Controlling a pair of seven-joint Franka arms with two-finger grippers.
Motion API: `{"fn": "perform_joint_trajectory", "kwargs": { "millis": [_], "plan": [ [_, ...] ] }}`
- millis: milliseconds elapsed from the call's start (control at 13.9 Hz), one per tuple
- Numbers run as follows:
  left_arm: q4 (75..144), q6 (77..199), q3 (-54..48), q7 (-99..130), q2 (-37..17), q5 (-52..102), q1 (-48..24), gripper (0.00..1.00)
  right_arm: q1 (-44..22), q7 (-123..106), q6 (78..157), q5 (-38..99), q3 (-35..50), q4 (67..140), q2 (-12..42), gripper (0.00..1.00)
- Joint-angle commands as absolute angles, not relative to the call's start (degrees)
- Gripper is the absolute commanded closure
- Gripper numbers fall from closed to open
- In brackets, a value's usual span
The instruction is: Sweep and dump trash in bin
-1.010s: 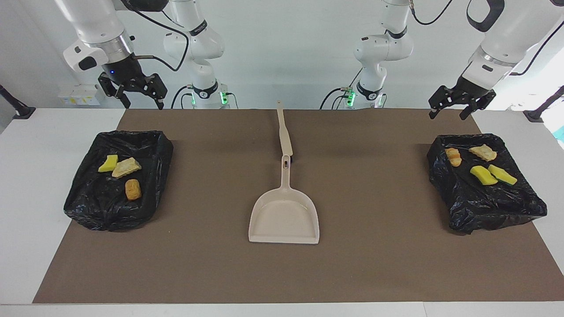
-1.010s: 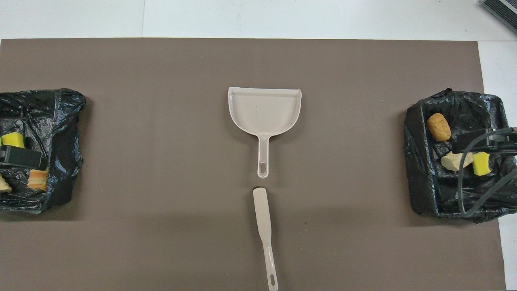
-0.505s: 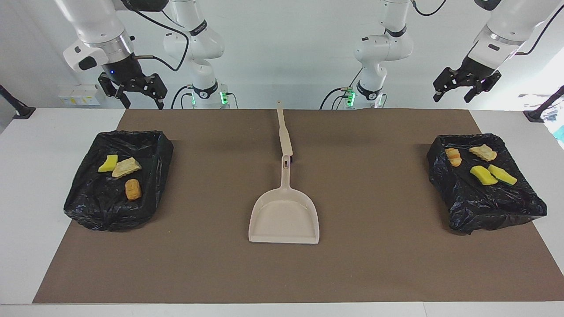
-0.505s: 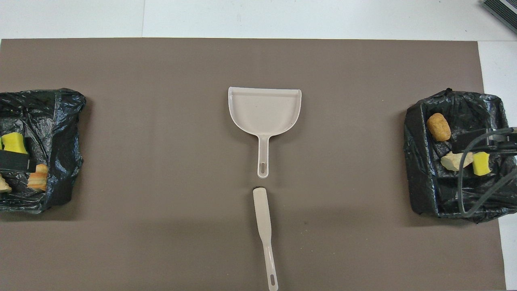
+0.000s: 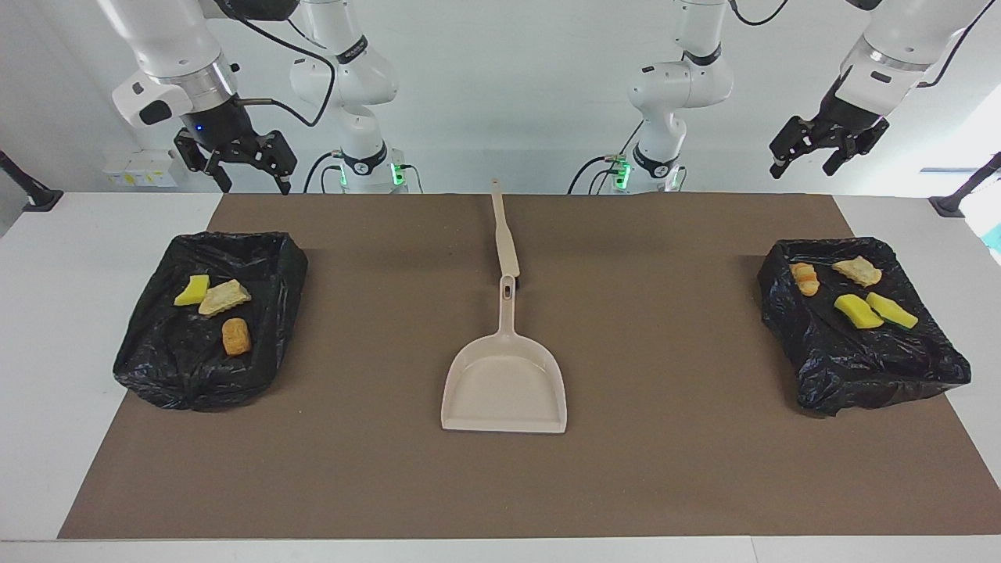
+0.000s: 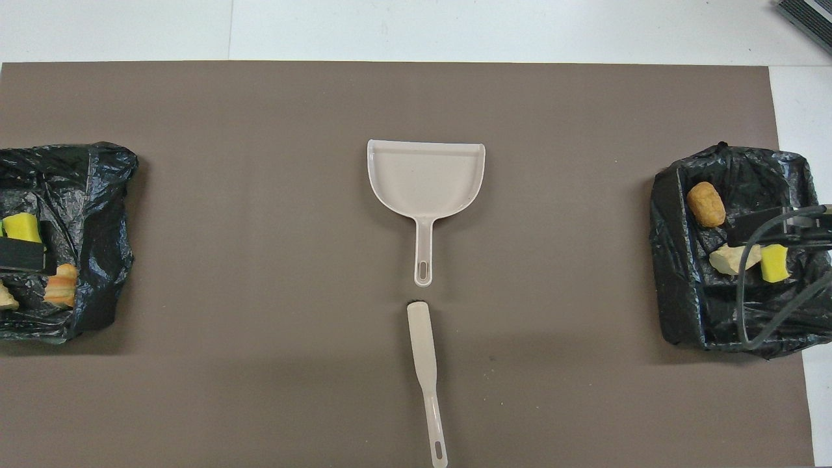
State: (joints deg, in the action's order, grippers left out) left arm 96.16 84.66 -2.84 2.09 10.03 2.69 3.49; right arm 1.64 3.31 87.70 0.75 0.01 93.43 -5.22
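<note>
The right pincer (image 5: 246,168) hangs spread and empty above the surface's (image 5: 47,328) edge near one bin (image 5: 156,367), which holds three scraps (image 5: 225,297). At the middle lie the brush (image 5: 504,234) and, just short of its tip, the empty dustpan (image 5: 504,387). The other bin (image 5: 860,375) holds four scraps (image 5: 858,310), and the left pincer (image 5: 813,152) hangs spread and empty over the surface's edge near it. All trash looks binned and the mat (image 5: 665,469) shows none, so the job seems finished; next calls only for both arms to wait clear.
</note>
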Motion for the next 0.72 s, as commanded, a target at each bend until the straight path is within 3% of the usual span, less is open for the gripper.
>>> {"fn": "perform_joint_trajectory", "kwargs": {
  "millis": [0,649],
  "plan": [
    [93.9,84.0,-2.8,-0.9,9.9,1.6,3.4,0.00,1.8,4.4,88.6,1.1,0.1,94.6,-6.2,0.00],
    [92.3,83.5,-3.3,0.0,10.4,-0.4,3.3,0.00,1.8,4.4,88.6,1.1,0.1,94.6,-6.2,0.00]
  ]
}}
